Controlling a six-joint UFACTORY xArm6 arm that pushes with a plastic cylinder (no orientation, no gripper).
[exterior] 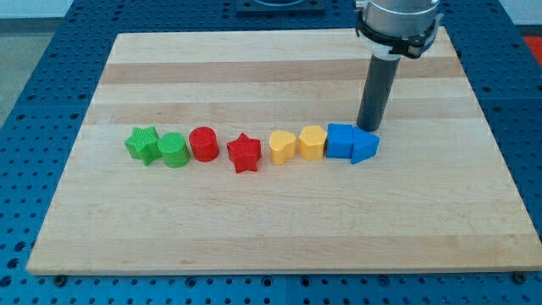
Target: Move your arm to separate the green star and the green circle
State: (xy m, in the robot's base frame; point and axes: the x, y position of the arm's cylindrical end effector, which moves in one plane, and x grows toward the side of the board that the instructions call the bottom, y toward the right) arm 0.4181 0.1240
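Observation:
The green star [142,144] sits at the left end of a row of blocks, touching the green circle [174,150] to its right. My tip [367,127] is far to the view's right, just behind the blue blocks, well away from both green blocks. The rod rises to the arm's mount [398,21] at the view's top.
The row continues right: a red circle [204,143] touching the green circle, a red star [244,153], a yellow heart [282,146], a yellow block [312,142], a blue cube [340,141] and a blue triangle [364,146]. All lie on a wooden board [279,229].

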